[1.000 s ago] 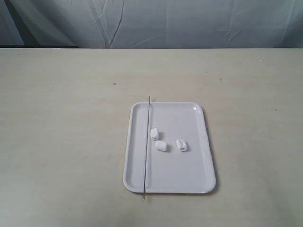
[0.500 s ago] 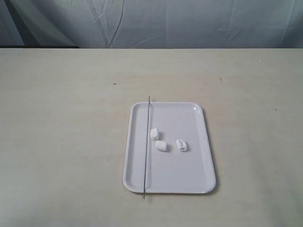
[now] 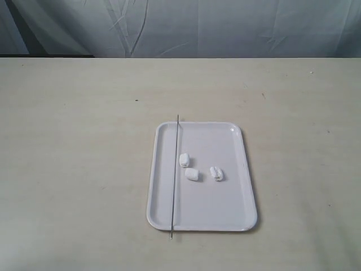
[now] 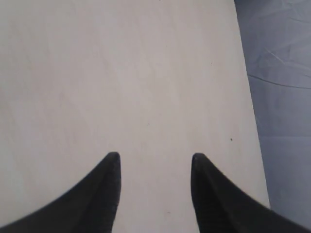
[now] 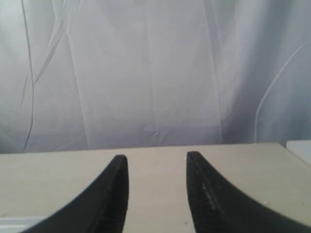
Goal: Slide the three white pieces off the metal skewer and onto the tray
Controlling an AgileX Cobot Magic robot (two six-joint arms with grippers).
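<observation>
In the exterior view the white tray (image 3: pixel 231 214) lies on the table, a little right of centre. Three white pieces rest loose on it near its middle: one (image 3: pixel 184 160), a second (image 3: pixel 192 174) and a third (image 3: pixel 216 173). The thin metal skewer (image 3: pixel 175 175) lies bare along the tray's left side, both ends past the rim. Neither arm shows in that view. My left gripper (image 4: pixel 155 156) is open over bare table. My right gripper (image 5: pixel 156 156) is open too, with nothing between its fingers, facing the backdrop.
A pale wooden table (image 3: pixel 79 147) spreads around the tray. A grey-blue cloth backdrop (image 3: pixel 197 25) hangs behind its far edge. The table's edge (image 4: pixel 250 102) and cloth beyond it appear in the left wrist view. A white corner (image 5: pixel 14 222) shows by the right gripper.
</observation>
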